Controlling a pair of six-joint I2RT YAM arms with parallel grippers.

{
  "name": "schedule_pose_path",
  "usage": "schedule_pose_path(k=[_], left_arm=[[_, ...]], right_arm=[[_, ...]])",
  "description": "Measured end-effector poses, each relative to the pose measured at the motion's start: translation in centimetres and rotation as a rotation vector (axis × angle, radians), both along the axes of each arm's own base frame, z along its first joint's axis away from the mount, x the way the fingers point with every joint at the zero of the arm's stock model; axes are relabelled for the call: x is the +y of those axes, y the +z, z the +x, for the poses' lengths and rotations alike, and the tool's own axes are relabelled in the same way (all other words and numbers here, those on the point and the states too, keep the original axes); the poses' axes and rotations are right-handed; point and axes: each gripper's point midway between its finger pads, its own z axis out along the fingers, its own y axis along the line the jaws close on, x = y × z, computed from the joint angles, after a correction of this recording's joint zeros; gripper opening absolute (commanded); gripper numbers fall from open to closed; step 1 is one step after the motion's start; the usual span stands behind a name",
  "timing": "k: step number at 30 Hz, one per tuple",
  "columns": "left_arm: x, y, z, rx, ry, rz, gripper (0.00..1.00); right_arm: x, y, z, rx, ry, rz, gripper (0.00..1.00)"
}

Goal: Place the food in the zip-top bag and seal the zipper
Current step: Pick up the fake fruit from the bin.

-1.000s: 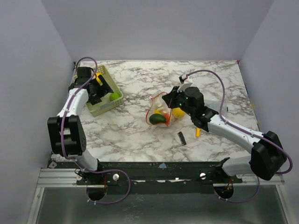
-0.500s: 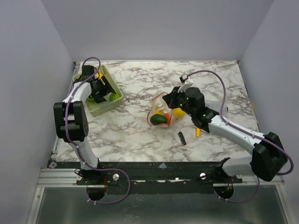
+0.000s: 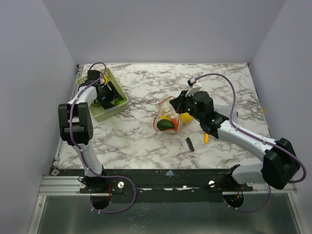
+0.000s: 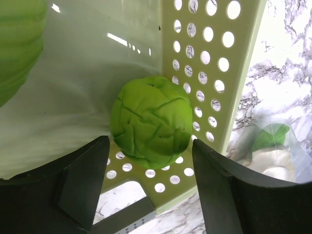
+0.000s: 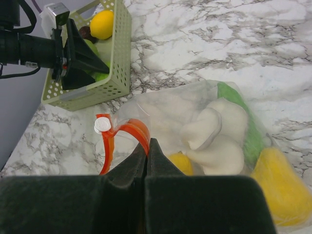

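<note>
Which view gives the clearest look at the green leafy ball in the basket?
Left wrist: the green ball fills the centre, wrinkles plain, against the basket wall. Top external shows mostly the left gripper over it; right wrist, unclear green bits behind that gripper.

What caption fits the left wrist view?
Open left gripper lined up on the green cabbage in a corner of the basket.
</note>
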Motion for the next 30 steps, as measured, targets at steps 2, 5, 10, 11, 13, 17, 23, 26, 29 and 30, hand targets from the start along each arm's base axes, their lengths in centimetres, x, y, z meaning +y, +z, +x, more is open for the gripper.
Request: schedule_pose_path(k=[2,5,10,11,13,17,23,26,29,30], left_arm=[[0.0,-0.1,0.1,0.001,0.001,-0.003,0.57],[-0.1,-0.3,0.2,0.0,0.002,-0.007,0.45],[-0.1,-0.3,0.3,-0.002,0.003,-0.009,0.38],[-0.1,-0.2,0.3,-0.004,0.003,-0.008,0.37],[0.0,0.0,0.3,-0.01,0.004,-0.002,0.36],[0.3,1.4,-0.7,-0.043,0.008,0.027,0.32],[1.2,6.1,-1.9,-0.163,0.024,0.094,0.29],[1.4,9.2,-2.8,-0.244,0.031,0.116,0.28],[1.2,12.0,-3.6,-0.321,0.03,0.116,0.25],[1.0,12.7,-3.9,-0.347,0.025,0.11,0.25]], right_arm=[[0.0,0.0,0.0,0.0,0.0,0.0,0.01],[0.0,0.0,0.0,0.0,0.0,0.0,0.01],[0.0,0.0,0.0,0.0,0.0,0.0,0.01],[0.0,0.0,0.0,0.0,0.0,0.0,0.01],[0.0,0.0,0.0,-0.001,0.0,0.0,0.01],[0.0,0.0,0.0,0.0,0.0,0.0,0.01],[0.0,0.0,0.0,0.0,0.0,0.0,0.01],[0.0,-0.1,0.0,-0.001,0.0,0.001,0.01],[0.0,-0.1,0.0,-0.002,0.0,0.002,0.01],[0.0,-0.1,0.0,-0.002,0.0,0.002,0.0]])
